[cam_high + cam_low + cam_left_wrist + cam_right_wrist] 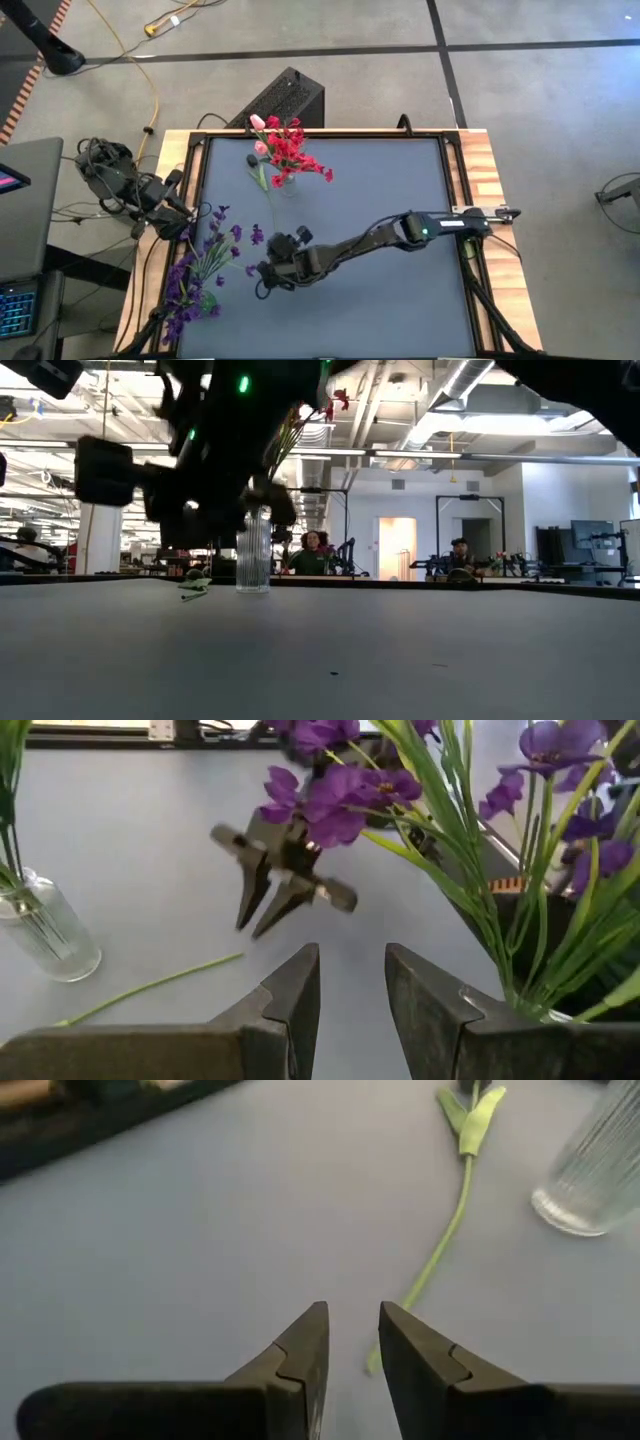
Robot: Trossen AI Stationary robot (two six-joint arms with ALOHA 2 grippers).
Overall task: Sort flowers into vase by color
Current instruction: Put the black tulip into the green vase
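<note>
Reaching across the table [400, 300], my right gripper [262, 272] sat low and left of centre in the high view, just right of the purple bunch [200, 270]. Its fingers [300, 1350] stood a little apart with nothing between them; ahead of them a green stem [440, 1250] lay flat on the grey top, running toward a clear ribbed vase [590, 1175] at the upper right of that wrist picture. My left gripper [185, 225] waited at the table's left edge, right beside the purple flowers. Its fingers [295, 995] were also slightly parted and empty, with the purple blooms [330, 790] and their long leaves filling the upper right of its view. At upper centre of the high view the red sprays [295, 150] and pink tulips [258, 135] stood together in a clear vase [284, 182].
</note>
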